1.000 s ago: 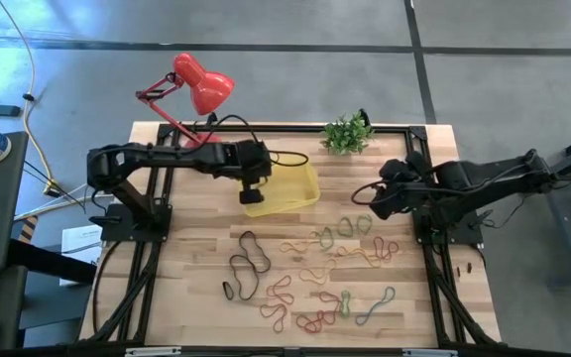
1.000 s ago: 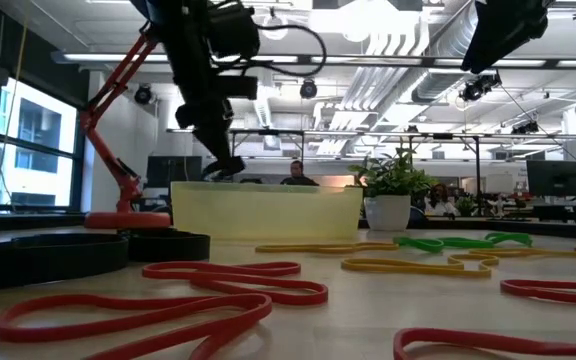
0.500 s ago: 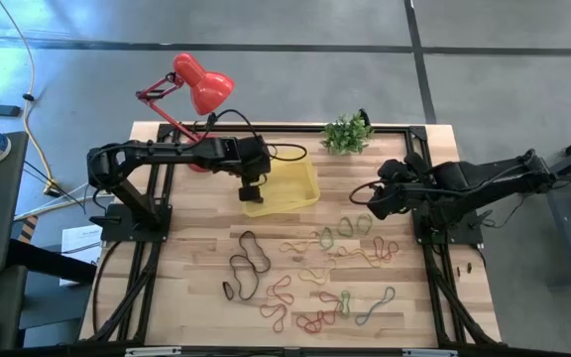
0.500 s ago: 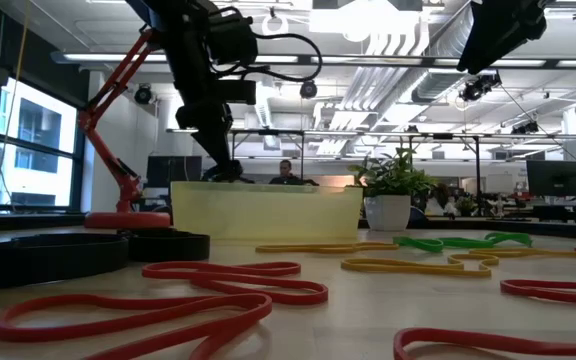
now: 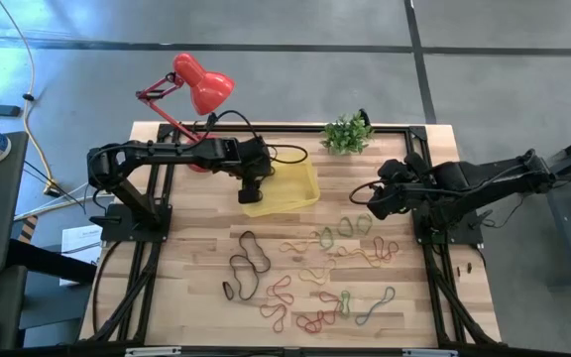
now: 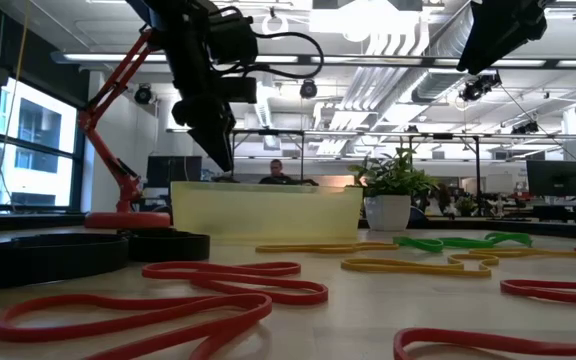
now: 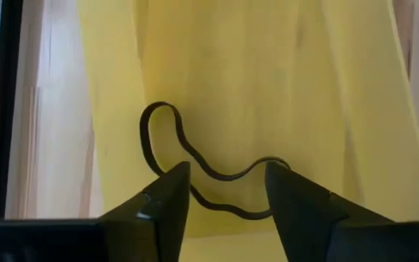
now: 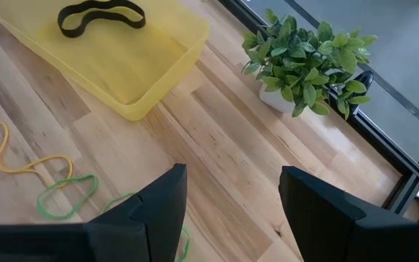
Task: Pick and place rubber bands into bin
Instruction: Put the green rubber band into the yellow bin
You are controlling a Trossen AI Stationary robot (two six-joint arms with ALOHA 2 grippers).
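The yellow bin stands on the table at the far middle. A black rubber band lies loose on the bin's floor and also shows in the right wrist view. My left gripper hangs open above the bin's left end, pointing steeply down. Its fingers stand apart above the band with nothing between them. Several black, red, orange, green and tan rubber bands lie spread over the near half of the table. My right gripper waits open above the table to the right of the bin.
A red desk lamp stands at the far left corner and a small potted plant at the far edge. Two larger black bands lie left of the coloured ones. Bare wood lies between the bin and the bands.
My left gripper has stayed above the bin's left end, turned a little at the wrist and opened. The black rubber band now lies on the bin's floor.
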